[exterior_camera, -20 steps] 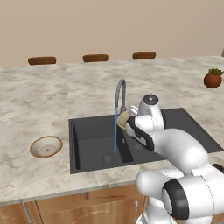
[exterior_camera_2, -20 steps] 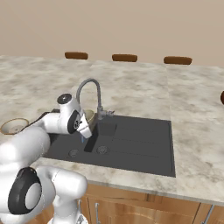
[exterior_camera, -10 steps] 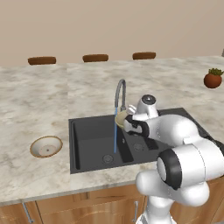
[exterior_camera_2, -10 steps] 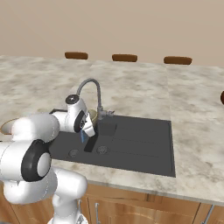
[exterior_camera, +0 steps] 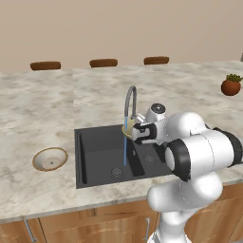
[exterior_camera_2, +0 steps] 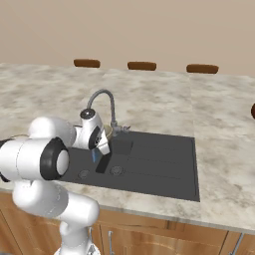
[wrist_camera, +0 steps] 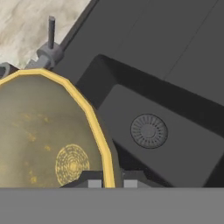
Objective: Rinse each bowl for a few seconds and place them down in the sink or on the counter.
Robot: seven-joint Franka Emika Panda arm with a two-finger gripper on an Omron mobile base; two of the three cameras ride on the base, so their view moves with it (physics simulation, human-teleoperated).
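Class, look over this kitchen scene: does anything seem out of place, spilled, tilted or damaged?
Nothing stands out. The gripper holds the olive bowl by its rim under the tap; the other bowl sits upright on the counter.

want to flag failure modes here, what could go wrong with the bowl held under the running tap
1. The gripper pinches only the thin rim of the olive-tan bowl, so a wet rim might slip and drop it into the sink.
2. The bowl sits close under the tap; lifting could knock the spout.
3. The water stream may splash off the tilted bowl onto the counter.
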